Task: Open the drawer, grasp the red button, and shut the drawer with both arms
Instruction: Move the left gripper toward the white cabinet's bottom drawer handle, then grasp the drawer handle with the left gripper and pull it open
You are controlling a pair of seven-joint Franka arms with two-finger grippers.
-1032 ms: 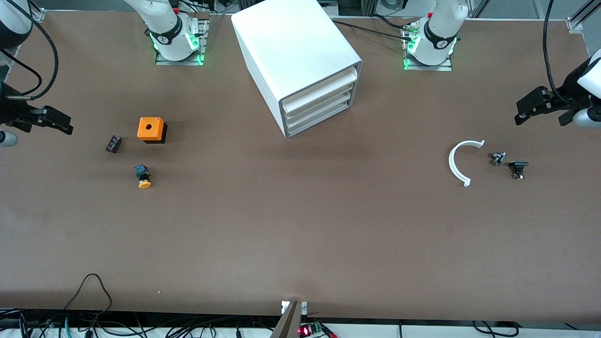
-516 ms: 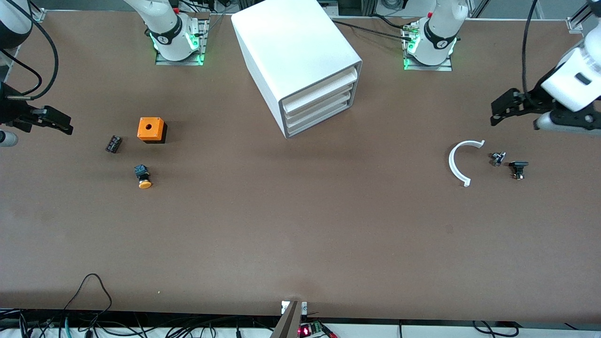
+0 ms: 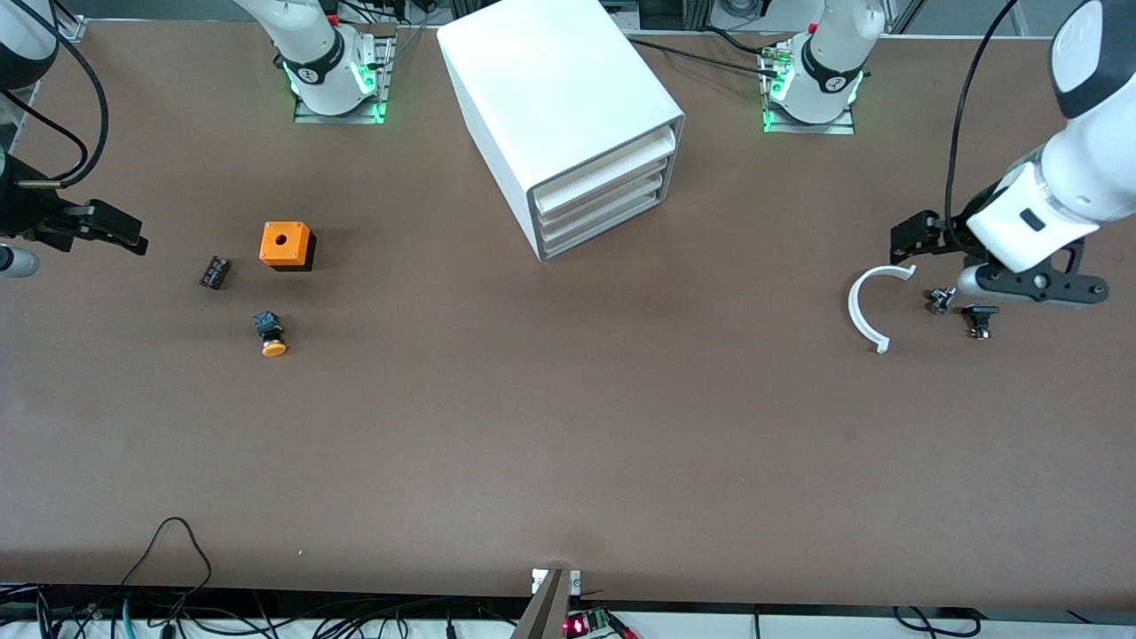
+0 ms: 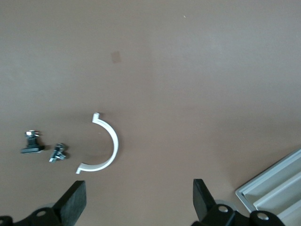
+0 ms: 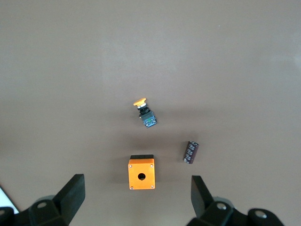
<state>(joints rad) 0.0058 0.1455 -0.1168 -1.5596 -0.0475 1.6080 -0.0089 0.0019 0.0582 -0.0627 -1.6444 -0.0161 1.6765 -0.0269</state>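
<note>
The drawer (image 3: 605,222) is the lowest of three white fronts of the white cabinet (image 3: 555,98); all three fronts sit flush and shut. A corner of the cabinet's fronts also shows in the left wrist view (image 4: 275,188). The red-capped button is not in view. My left gripper (image 3: 910,238) is open and empty over the table beside a white half ring (image 3: 863,306), at the left arm's end; its own view (image 4: 139,207) shows bare table between the fingers. My right gripper (image 3: 120,232) is open and empty at the right arm's end, and its own view (image 5: 138,202) looks down on the orange box.
An orange box with a hole (image 3: 286,244), a dark cylinder (image 3: 214,271) and a yellow-orange capped button (image 3: 271,335) lie near the right gripper. Two small black parts (image 3: 941,299) (image 3: 979,318) lie beside the half ring. Cables hang at the table's near edge.
My left arm has swung in from the table's end toward the cabinet and come over the half ring and small parts. My right gripper has shifted only slightly.
</note>
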